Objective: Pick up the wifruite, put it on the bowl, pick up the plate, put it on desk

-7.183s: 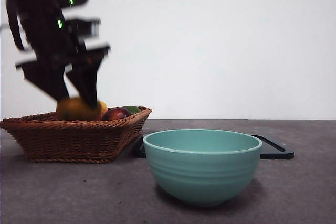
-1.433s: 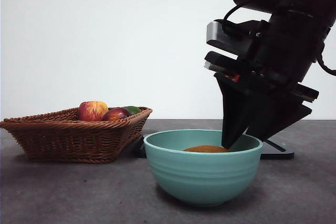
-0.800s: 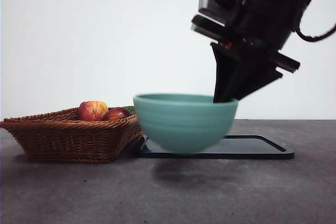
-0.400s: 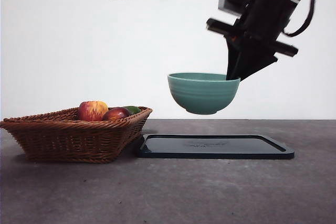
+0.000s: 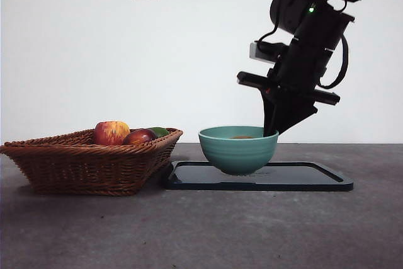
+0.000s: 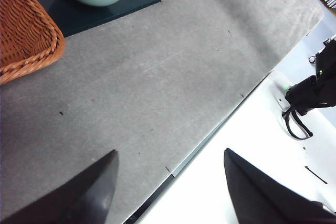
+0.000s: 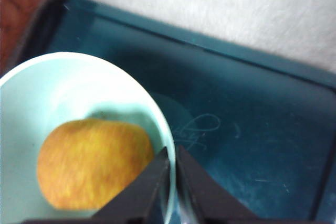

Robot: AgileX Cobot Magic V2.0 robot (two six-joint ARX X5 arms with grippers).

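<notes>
Fruit: the small oval brown-skinned wifruite (image 7: 94,163) lies inside the bowl, golden-brown and faintly fuzzy up close.
Bowl: the deep round teal-green ceramic bowl (image 5: 238,149) is being set down on the flat dark rectangular tray (image 5: 315,177), smooth rim, faint ridges outside.
Right end effector (image 7: 172,182): clamped on the bowl's rim, one jaw inside, one outside.
Left end effector (image 6: 170,192): jaws spread wide, gripping nothing, above the matte dark grey table (image 6: 157,77).
Basket: the brown wicker basket (image 5: 88,165) stands just beside the tray, holding a red-and-yellow apple (image 5: 111,133).

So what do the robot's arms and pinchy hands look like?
Black all over. The right gripper has two pointed, wedge-shaped jaws under a boxy wrist with a grey block, looping black cables and small green lights up the arm. The left gripper has the same dark pointed jaws.
</notes>
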